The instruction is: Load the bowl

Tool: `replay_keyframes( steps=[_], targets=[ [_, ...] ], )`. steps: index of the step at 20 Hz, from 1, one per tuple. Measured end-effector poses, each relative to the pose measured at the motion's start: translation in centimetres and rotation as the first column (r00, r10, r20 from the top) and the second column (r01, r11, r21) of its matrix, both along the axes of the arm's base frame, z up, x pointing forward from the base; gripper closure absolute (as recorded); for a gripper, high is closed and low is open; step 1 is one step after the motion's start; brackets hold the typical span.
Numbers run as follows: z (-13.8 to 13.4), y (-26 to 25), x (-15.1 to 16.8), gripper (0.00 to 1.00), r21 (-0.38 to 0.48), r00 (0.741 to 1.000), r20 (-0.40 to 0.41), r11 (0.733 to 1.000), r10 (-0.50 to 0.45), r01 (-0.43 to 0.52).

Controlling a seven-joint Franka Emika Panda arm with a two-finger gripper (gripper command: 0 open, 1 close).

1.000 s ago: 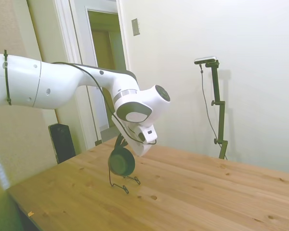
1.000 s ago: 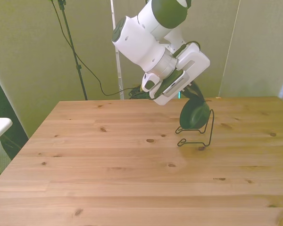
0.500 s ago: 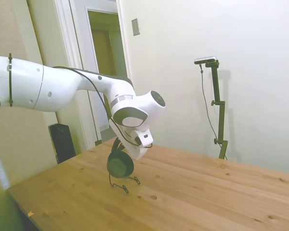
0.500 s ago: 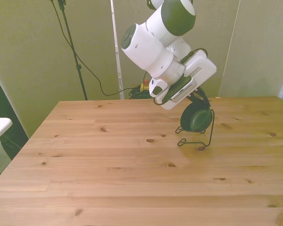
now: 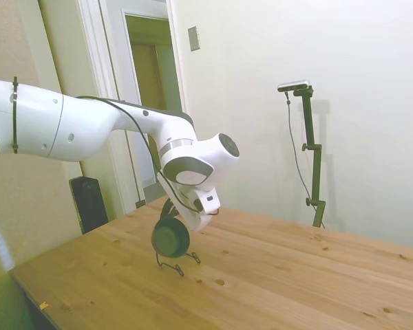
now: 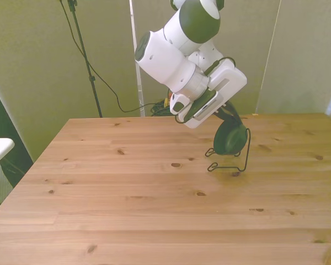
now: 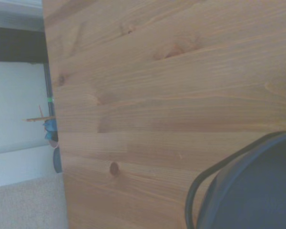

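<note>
bowl (image 6: pixel 229 137) on edge in wire rack (image 6: pixel 238 164), end effector (image 6: pixel 227 113) gripping its rim, no writing legible

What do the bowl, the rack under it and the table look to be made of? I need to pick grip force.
The bowl: smooth matte dark green, no gloss, possibly plastic or glazed ceramic; the pictures leave it open. The wire rack: thin black bent wire, likely coated metal. The table: light wooden planks with visible grain and knots, pine by its look, and a low sheen.
</note>
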State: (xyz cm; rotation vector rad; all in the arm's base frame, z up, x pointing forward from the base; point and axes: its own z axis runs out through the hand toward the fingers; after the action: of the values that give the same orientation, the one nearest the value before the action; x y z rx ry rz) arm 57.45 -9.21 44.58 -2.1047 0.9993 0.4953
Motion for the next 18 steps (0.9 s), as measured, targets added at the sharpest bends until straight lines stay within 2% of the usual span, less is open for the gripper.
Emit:
replay_keyframes(
  steps=[2, 9, 18],
  targets=[
    [0.1, -0.8, 0.1, 1.00, 0.020, 1.000, -0.003, 1.000, -0.010, 0.010],
    [-2.6, 0.0, 1.2, 1.00, 0.034, 1.000, -0.030, 0.999, 0.009, -0.008],
    [-2.5, 0.2, 1.5, 1.00, 0.032, 1.000, -0.024, 0.999, 0.013, -0.013]
  ],
)
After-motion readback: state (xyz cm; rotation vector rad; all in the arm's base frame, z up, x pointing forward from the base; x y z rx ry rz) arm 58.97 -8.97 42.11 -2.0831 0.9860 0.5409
